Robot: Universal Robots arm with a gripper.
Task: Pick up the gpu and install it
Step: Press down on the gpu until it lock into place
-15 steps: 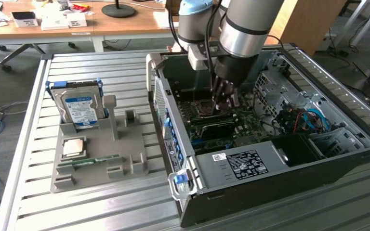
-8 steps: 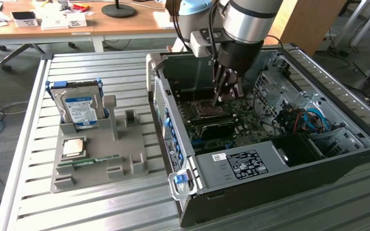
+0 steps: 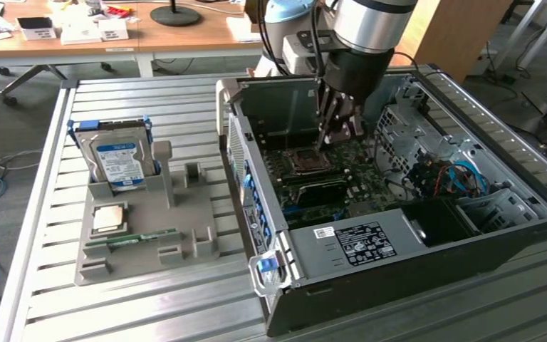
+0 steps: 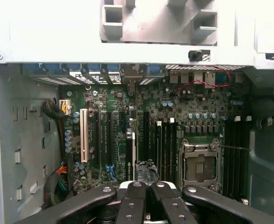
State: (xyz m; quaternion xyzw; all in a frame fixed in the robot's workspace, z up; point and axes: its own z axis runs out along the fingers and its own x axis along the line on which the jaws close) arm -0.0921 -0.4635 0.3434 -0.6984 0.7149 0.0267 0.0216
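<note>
My gripper (image 3: pixel 338 137) reaches down into the open computer case (image 3: pixel 501 235), just above the motherboard (image 3: pixel 355 174). In the wrist view the gripper (image 4: pixel 145 189) is shut, its black fingers (image 4: pixel 132 200) pressed together. Between them there is nothing. The gripper hangs over the row of expansion slots (image 4: pixel 104 140), between the white slot (image 4: pixel 84 135) and the memory slots. The CPU socket (image 4: pixel 200 163) lies to one side of it.
To the exterior view's left, a grey holder (image 3: pixel 183 246) carries a hard drive (image 3: pixel 117 160), a CPU chip (image 3: pixel 109 217) and a memory stick (image 3: pixel 140 239). Inside the case sit the power supply (image 3: pixel 369 242), blue cables (image 3: pixel 459 174) and the drive cage (image 3: pixel 416 121).
</note>
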